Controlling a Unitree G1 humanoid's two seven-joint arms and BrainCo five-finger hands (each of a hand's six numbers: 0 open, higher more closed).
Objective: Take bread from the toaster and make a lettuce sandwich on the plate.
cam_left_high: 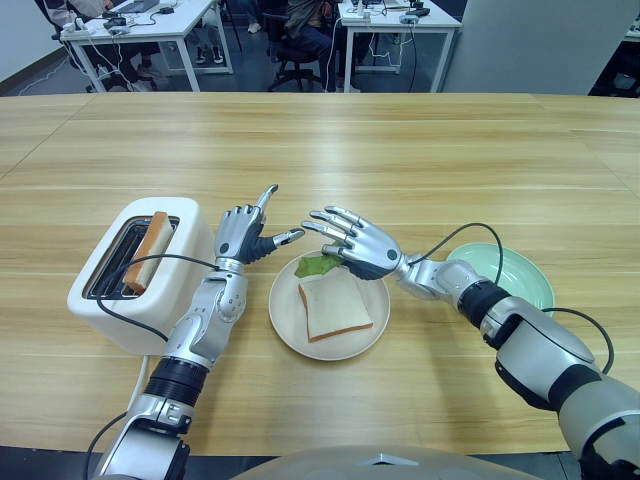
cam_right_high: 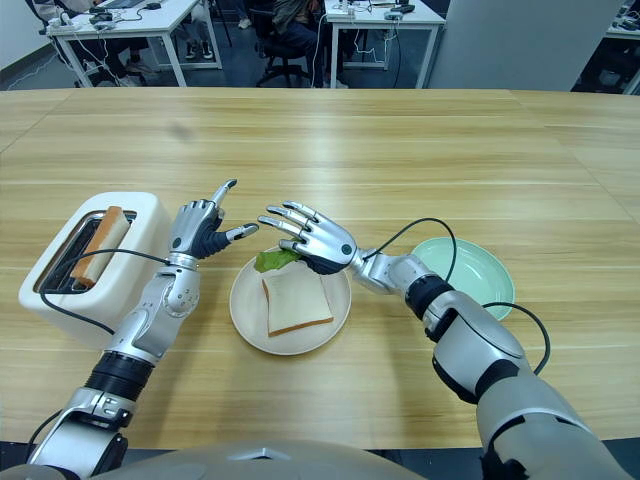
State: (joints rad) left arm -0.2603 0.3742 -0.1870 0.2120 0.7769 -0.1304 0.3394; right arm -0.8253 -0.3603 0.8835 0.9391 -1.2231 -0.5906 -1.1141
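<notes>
I'm laying the lettuce on the bread, and it isn't seated yet. The leaf is at the far edge of the plate, touching the bread's far corner but not covering it. My right hand is over it, fingers stretched out flat and spread. The leaf looks to be pinched under the palm by the thumb, though the underside is hidden, so I may be wrong.

I'd draw the leaf toward me until it sits square on the bread, then let go and lift straight up so it doesn't cling. My left hand is between the toaster and the plate, fingers loosely open and holding nothing. It is well placed for the second slice, which stands leaning in a slot and pokes out.

The lettuce is thin, crinkled and limp, and should fold or stick easily. The bread is soft and roughly square, with white crumb and a tan crust, so I'd press lightly. The plate is pale, round and shallow. The toaster is a smooth, cream, round-cornered box. A glossy pale-green bowl sits to the right on the wood-grain counter.
</notes>
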